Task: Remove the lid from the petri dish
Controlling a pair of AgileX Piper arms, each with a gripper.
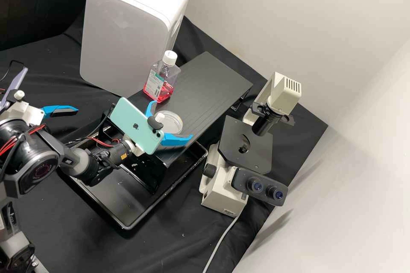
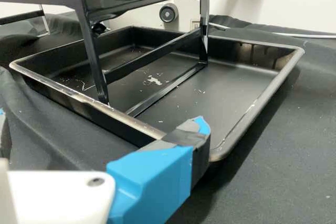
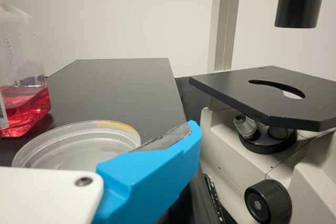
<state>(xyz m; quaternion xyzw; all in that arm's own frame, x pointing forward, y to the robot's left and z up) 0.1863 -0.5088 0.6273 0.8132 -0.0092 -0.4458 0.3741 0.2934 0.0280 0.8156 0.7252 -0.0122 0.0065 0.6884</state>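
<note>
Right claw (image 1: pixel 170 125) open, straddling the petri dish (image 1: pixel 169 119); contact unclear. Dish sits at the near corner of the black shelf (image 1: pixel 213 81), red flask (image 1: pixel 161 77) on the shelf's left edge. Left claw (image 1: pixel 60 111) near the table's left edge, open or closed: can't tell.

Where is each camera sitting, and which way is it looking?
High view: above the bench, looking down; shows both arms, right gripper at the dish, left gripper aside.
Left wrist view: low on the left arm, facing the tray and stand; own gripper shows.
Right wrist view: on the right arm, facing past the dish to the microscope; own gripper shows.
High and right wrist views share dish and microscope.
</note>
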